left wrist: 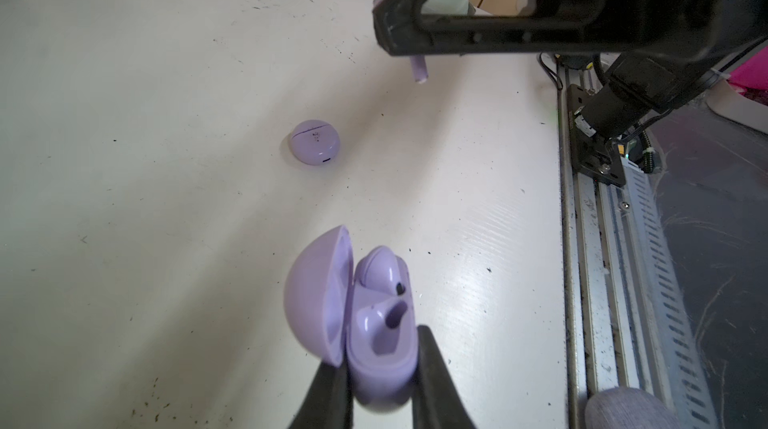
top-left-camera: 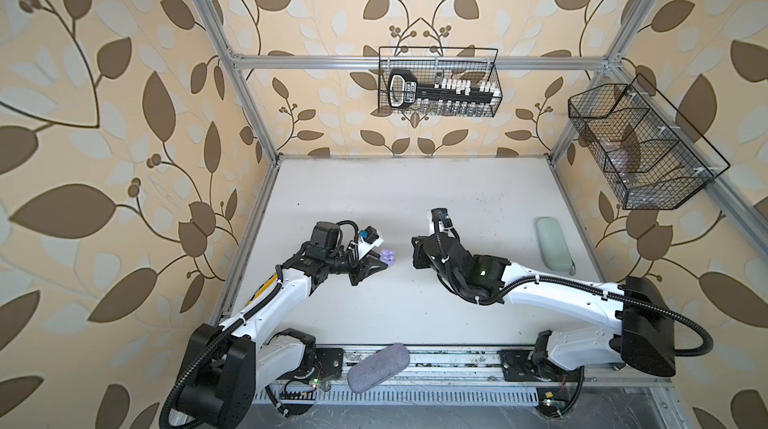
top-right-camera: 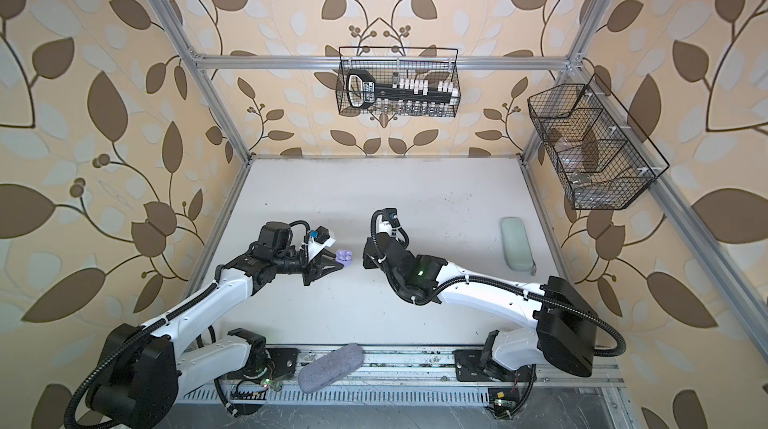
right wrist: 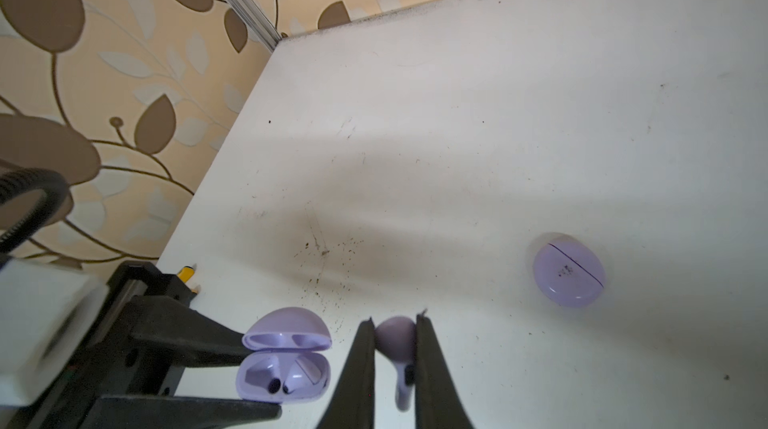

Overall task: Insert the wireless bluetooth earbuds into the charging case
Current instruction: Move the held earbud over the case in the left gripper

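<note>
My left gripper is shut on the base of an open lavender charging case, lid tipped back; both top views show this case left of centre. One earbud sits in the case's far slot, and the near slot is empty. My right gripper is shut on another lavender earbud, held by its head with the stem hanging free. It hovers just right of the open case. In the left wrist view the held earbud's stem pokes below the right fingers.
A second lavender case lies closed on the white table, hidden under the right arm in both top views. A mint-green pouch lies far right. A grey fabric pouch rests on the front rail. Wire baskets hang on the walls.
</note>
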`<control>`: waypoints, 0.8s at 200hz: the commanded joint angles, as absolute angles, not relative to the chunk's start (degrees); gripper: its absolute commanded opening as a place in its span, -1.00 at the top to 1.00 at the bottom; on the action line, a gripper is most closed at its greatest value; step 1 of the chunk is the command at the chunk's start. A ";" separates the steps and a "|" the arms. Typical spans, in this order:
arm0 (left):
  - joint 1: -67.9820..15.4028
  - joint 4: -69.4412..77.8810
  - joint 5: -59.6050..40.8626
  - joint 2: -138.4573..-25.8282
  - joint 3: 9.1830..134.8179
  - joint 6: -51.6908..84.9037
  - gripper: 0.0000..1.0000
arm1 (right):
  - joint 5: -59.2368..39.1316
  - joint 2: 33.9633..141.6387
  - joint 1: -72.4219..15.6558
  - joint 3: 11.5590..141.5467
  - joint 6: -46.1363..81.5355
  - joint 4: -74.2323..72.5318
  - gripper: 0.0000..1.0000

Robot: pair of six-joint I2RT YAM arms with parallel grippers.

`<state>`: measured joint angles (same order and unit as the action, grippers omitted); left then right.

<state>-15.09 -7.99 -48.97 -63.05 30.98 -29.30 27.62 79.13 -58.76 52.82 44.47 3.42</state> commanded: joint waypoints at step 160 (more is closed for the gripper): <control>-15.91 -7.74 -47.99 -63.28 33.38 -29.53 0.90 | 22.43 85.05 -63.53 52.89 43.04 -12.17 0.74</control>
<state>-15.44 -8.80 -47.55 -63.40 31.42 -29.61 23.29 83.81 -62.89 52.75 43.20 -9.82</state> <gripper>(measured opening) 0.214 0.133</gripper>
